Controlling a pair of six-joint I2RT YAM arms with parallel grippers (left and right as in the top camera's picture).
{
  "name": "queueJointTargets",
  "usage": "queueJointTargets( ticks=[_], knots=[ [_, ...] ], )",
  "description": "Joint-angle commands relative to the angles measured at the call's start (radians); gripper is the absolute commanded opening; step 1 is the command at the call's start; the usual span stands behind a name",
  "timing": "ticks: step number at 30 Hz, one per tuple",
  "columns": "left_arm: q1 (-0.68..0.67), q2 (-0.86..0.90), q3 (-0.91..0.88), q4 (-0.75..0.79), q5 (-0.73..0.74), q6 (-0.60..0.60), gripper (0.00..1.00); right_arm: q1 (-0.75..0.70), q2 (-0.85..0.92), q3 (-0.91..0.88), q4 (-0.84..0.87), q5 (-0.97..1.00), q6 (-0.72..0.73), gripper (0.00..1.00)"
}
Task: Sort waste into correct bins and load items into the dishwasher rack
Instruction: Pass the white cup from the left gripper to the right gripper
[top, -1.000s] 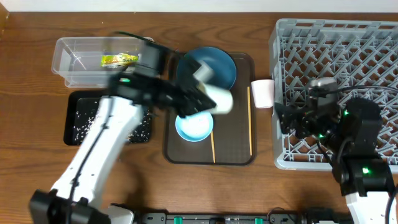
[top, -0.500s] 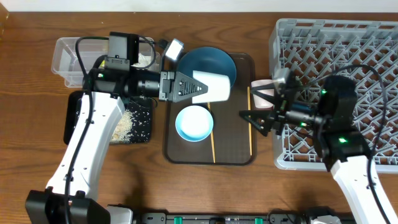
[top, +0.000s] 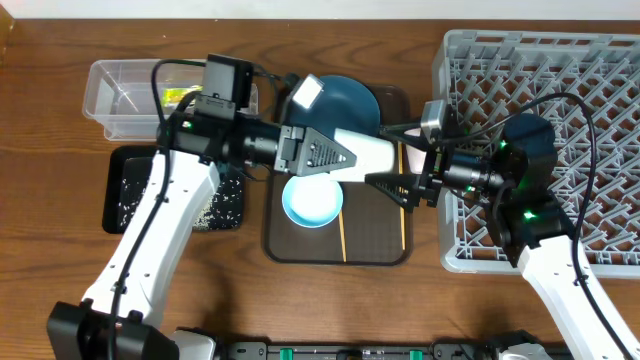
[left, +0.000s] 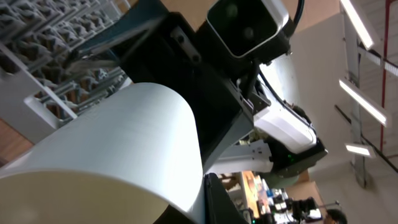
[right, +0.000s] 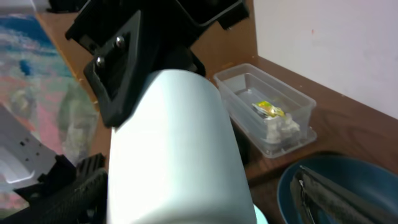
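Note:
My left gripper (top: 335, 155) is shut on the pale-green cup (top: 365, 152) and holds it on its side above the brown tray. My right gripper (top: 388, 155) is open, with one finger on each side of the cup's far end. The right wrist view shows the cup (right: 174, 143) filling the space between my fingers. The dark-blue dish (top: 345, 95), the light-blue bowl (top: 312, 200) and two chopsticks (top: 402, 225) lie on the tray. The pink cup is hidden behind my right gripper. The grey rack (top: 560, 70) is on the right.
The clear tub (top: 125, 95) at the back left holds the yellow-green wrapper (top: 180, 97) and the tissue (right: 277, 127). The black tray (top: 125, 190) with rice grains lies in front of it. The brown serving tray (top: 380, 250) is in the middle.
My left arm has lifted the pale-green cup higher over the tray. My right gripper has moved left from the rack and now straddles the cup's end.

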Motion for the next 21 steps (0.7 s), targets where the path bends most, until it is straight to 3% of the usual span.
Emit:
queueJointTargets(
  ticks=[1, 10, 17, 21],
  knots=[
    [-0.017, 0.004, 0.011, 0.003, 0.030, -0.009, 0.06, 0.034, 0.008, 0.015, 0.006, -0.005, 0.018, 0.91],
    [-0.021, 0.004, 0.011, 0.003, 0.030, -0.009, 0.06, 0.076, 0.009, 0.015, 0.006, -0.004, 0.018, 0.86],
    [-0.021, 0.004, 0.011, 0.003, 0.030, -0.009, 0.06, 0.075, 0.009, 0.015, 0.006, -0.004, 0.018, 0.70],
    [-0.021, 0.004, 0.011, 0.003, 0.030, -0.009, 0.06, 0.076, 0.009, 0.015, 0.006, -0.004, 0.018, 0.67]
  ],
)
